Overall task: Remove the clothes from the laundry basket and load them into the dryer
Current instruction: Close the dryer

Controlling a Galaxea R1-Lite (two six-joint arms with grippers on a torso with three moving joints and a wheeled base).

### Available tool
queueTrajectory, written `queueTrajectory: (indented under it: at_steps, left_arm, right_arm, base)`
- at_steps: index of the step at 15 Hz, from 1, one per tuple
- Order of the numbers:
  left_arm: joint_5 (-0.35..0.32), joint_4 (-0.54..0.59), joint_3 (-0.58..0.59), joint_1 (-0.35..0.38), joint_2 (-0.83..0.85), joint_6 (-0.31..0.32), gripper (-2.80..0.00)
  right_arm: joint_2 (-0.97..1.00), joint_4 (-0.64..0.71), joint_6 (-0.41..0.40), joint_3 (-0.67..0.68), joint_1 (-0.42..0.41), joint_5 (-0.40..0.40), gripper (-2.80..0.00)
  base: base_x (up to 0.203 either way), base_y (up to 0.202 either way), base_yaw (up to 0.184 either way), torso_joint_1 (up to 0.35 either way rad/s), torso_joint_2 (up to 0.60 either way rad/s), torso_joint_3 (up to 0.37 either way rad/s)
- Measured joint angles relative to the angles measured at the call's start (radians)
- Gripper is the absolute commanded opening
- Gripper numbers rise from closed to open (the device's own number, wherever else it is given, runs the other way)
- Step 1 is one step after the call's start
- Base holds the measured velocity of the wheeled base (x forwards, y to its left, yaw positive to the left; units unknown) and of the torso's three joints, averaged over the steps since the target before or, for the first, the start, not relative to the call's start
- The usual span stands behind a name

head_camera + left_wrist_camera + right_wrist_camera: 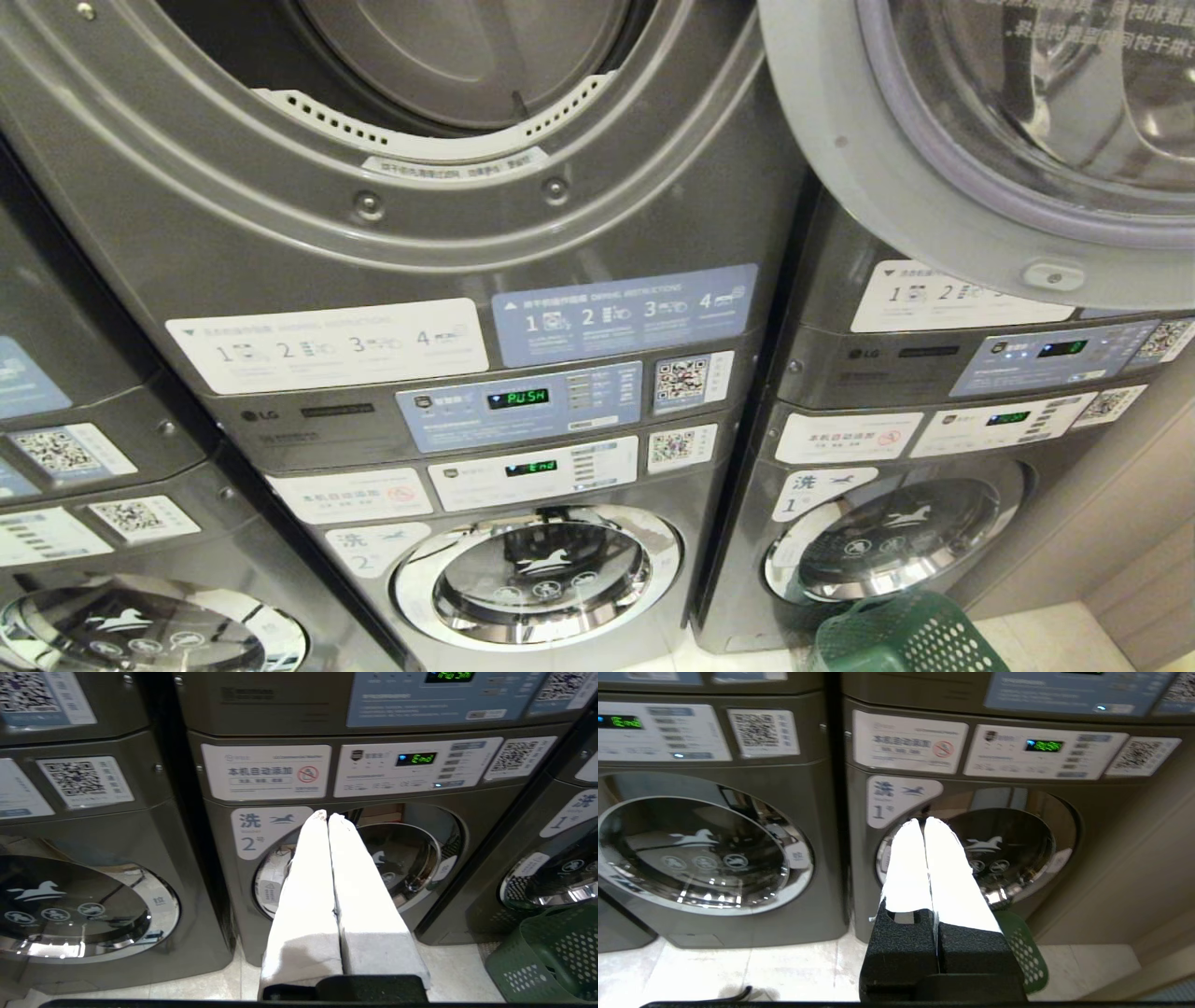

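Observation:
A grey dryer (392,224) fills the upper middle of the head view, its round mouth uncovered and its drum dark inside. Its grey door (971,196) hangs swung out to the right. A green perforated laundry basket (901,639) stands on the floor at the bottom right, also seen as the basket (551,952) and the basket (1024,952). No clothes show in it from here. My left gripper (327,816) is shut with nothing in it, low in front of washer number 2. My right gripper (923,822) is shut and empty in front of washer number 1. Neither arm shows in the head view.
Stacked grey machines stand side by side. Below the dryer sits a washer with a round chrome door (537,574); another (896,541) is to its right and a third (140,630) to the left. A beige wall (1130,560) closes the right side, above pale floor tiles (1055,639).

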Motion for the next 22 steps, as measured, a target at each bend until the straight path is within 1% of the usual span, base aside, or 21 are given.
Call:
queueTrajectory:
  at_steps: [9, 11, 14, 15, 17, 20, 22]
  left_arm:
    - [0.000, 0.000, 0.000, 0.000, 0.000, 0.000, -2.80]
    - [0.000, 0.000, 0.000, 0.000, 0.000, 0.000, -2.80]
    - [0.000, 0.000, 0.000, 0.000, 0.000, -0.001, -2.80]
    - [0.001, 0.001, 0.000, -0.001, 0.000, -0.001, -2.80]
    - [0.002, 0.000, 0.000, -0.001, 0.000, 0.000, -2.80]
    - [0.000, 0.000, 0.000, 0.000, 0.000, 0.000, -2.80]
    - [0.000, 0.000, 0.000, 0.000, 0.000, 0.001, -2.80]
  right_arm:
    - [0.000, -0.001, -0.004, 0.000, 0.000, 0.002, -2.80]
    - [0.000, -0.002, 0.009, 0.000, 0.000, 0.000, -2.80]
    - [0.000, 0.001, 0.001, -0.001, 0.000, -0.008, -2.80]
    - [0.000, 0.001, 0.005, -0.014, -0.002, -0.029, -2.80]
    - [0.001, 0.023, 0.019, -0.090, -0.004, -0.104, -2.80]
    - [0.052, 0.105, 0.069, -0.284, -0.006, -0.199, -2.80]
    - [0.156, 0.130, 0.141, -0.416, -0.007, -0.271, -2.80]
  base:
    - [0.000, -0.194, 0.002, 0.002, 0.00, 0.002]
    - [0.000, -0.182, 0.004, 0.002, 0.00, 0.000]
    - [0.000, -0.061, 0.003, 0.002, 0.00, 0.000]
    - [0.000, 0.000, 0.000, 0.000, 0.00, 0.000]
    - [0.000, 0.000, 0.000, 0.000, 0.00, 0.000]
    - [0.000, 0.000, 0.000, 0.000, 0.00, 0.000]
    - [0.000, 0.000, 0.000, 0.000, 0.00, 0.000]
